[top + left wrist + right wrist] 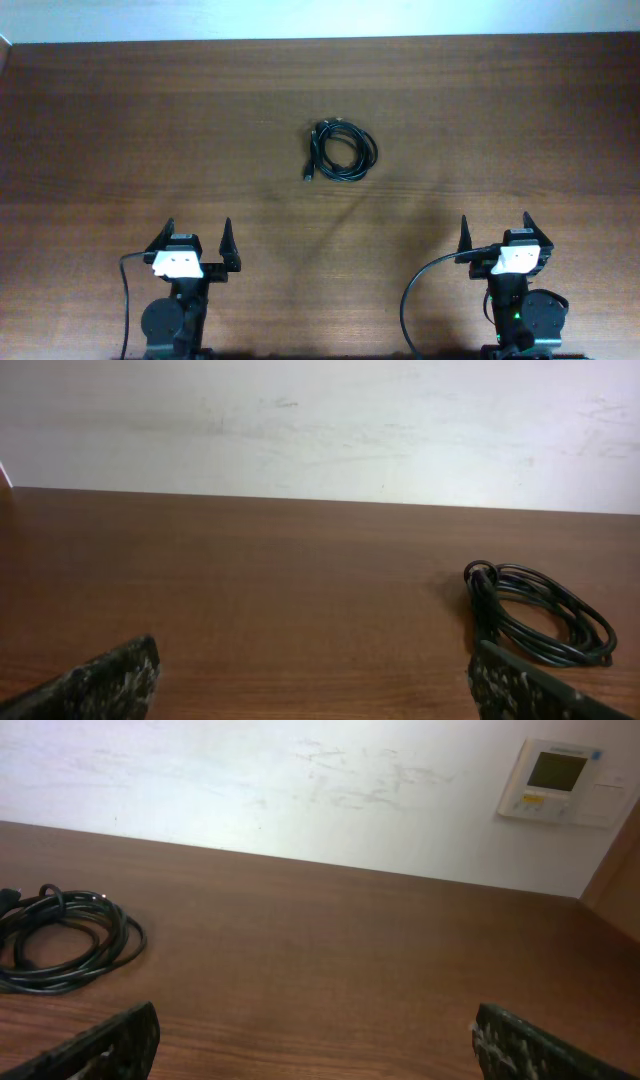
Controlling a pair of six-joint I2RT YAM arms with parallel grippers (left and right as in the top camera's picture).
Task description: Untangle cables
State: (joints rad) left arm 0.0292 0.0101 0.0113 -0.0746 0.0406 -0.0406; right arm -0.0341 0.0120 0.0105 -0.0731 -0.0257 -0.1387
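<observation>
The wooden table (100, 130) fills nearly the whole overhead view, and a pale, scuffed wall (320, 420) rises behind its far edge. Both arms sit at the near edge, one toward the left corner and one toward the right, each pointing at the far edge.

The left gripper (198, 228) hangs over bare wood with its jaws spread wide. Its own camera shows the two dark fingers (100, 680) at the bottom corners of the picture, with nothing between them. The right gripper (496, 220) stands the same way, its fingers (540, 1045) far apart and holding nothing. A thin black wire (125, 290) curves off the left gripper, and another (408, 295) off the right.

The cables (320, 148) lie about midway across the table's width, nearer the far edge than the near one and well apart from both grippers. They form one flat, loose coil of thin black cord (how many strands cannot be told), with a small plug end poking out toward the near edge on the coil's left side.

A small white control panel (555, 782) with a greyish screen is fixed to the wall toward the far right corner.
</observation>
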